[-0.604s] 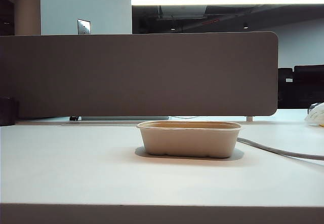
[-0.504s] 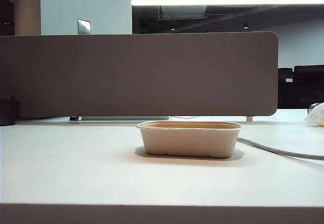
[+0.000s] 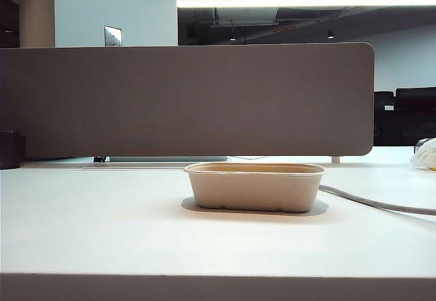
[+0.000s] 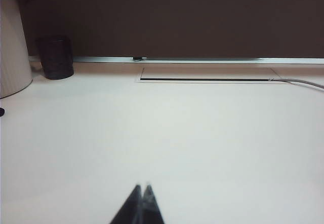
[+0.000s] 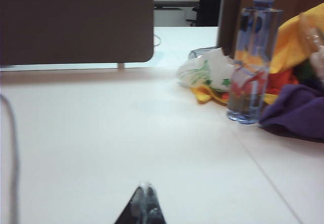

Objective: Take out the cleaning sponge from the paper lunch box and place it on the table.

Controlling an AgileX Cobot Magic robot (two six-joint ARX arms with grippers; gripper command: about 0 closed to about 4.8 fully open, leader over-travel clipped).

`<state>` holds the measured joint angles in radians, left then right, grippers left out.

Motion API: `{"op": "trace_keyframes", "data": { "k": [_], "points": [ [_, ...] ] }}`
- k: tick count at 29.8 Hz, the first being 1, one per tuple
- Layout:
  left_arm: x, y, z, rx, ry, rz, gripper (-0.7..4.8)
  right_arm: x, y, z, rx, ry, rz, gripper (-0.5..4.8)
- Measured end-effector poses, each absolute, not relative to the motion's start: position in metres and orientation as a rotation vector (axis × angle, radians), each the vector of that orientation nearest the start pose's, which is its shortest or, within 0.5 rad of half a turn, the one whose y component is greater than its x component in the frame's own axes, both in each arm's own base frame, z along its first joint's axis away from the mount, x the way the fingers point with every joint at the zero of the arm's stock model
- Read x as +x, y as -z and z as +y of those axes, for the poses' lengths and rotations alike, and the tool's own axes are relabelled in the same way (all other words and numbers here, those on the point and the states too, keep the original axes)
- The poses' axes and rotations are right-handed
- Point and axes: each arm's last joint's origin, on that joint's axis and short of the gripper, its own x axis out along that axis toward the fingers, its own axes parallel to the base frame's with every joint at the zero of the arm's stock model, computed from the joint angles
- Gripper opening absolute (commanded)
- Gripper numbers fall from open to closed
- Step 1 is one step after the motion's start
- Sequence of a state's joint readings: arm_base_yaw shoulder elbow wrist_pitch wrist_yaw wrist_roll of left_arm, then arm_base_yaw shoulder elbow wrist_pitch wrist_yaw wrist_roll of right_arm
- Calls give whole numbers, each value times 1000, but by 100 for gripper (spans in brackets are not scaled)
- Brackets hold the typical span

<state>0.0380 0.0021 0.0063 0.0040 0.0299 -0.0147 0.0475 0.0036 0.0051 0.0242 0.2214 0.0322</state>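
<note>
Nothing started yet on the sponge. Paper lunch box sitting upright near the middle of the table, in front of the grey-brown partition, with a grey cable trailing off just beside its right end. Cleaning sponge not visible anywhere: presumably lying low inside the box, hidden by the near wall from this flat angle (so which way it faces, scouring layer up or down, cannot be told). Left gripper low over bare table, tips pressed together to a point, holding nothing, with a dark cup well off near the back edge. Right gripper likewise brought together and empty, over bare table, with a water bottle and a heap of coloured bags well apart to one side. Neither gripper seen in the exterior view, so both judged well clear of the box. As for handling: likely very light, soft and springy foam, not fragile, not slippery, happy to be squeezed. Best taken across the short width with jaws spread first, pinched at mid-length on the foam sides. Box itself probably light and thin-walled, liable to slide or lift along with the sponge if fingertips drag a wall, so a straight descent and straight lift advisable.
</note>
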Motion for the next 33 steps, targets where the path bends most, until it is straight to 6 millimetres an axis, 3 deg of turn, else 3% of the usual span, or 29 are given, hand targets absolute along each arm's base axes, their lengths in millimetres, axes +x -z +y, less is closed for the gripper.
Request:
{"op": "trace_keyframes", "data": {
  "k": [20,33],
  "points": [
    [97,-166,3,-14,-8,-7,-5,97,-167,6,37,116,-25,-5],
    [97,-166,3,-14,-11,-8,-5,79,-167,56,42,-378,-11,-5]
  ]
}}
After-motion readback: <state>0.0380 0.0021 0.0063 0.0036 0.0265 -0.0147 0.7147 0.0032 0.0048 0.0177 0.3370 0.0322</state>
